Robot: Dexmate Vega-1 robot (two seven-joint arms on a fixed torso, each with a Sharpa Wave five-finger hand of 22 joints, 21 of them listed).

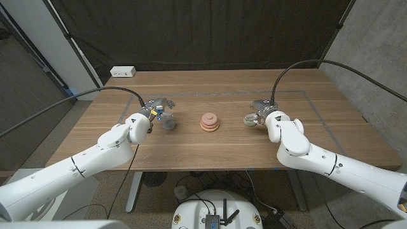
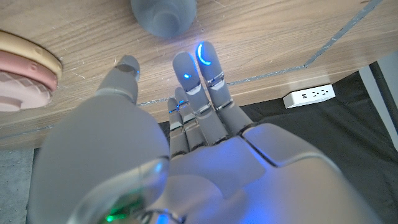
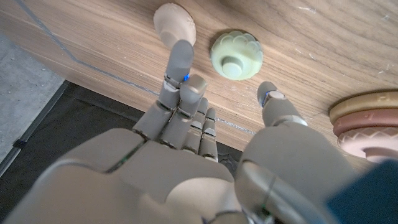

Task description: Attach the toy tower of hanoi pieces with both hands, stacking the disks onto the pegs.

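Observation:
A stack of pink and tan disks stands at the table's middle; it also appears as the disk stack and the disk stack in the wrist views. A grey-blue round piece lies just right of my left hand. In the left wrist view that hand reaches toward the grey-blue piece with fingers extended, holding nothing. A pale green knobbed piece lies beside my right hand. My right hand holds nothing, its fingers near the green piece and a beige piece.
A white power strip lies at the table's far left edge, also seen as the power strip. A thin taped line marks a rectangle on the wooden table. Black curtain hangs behind.

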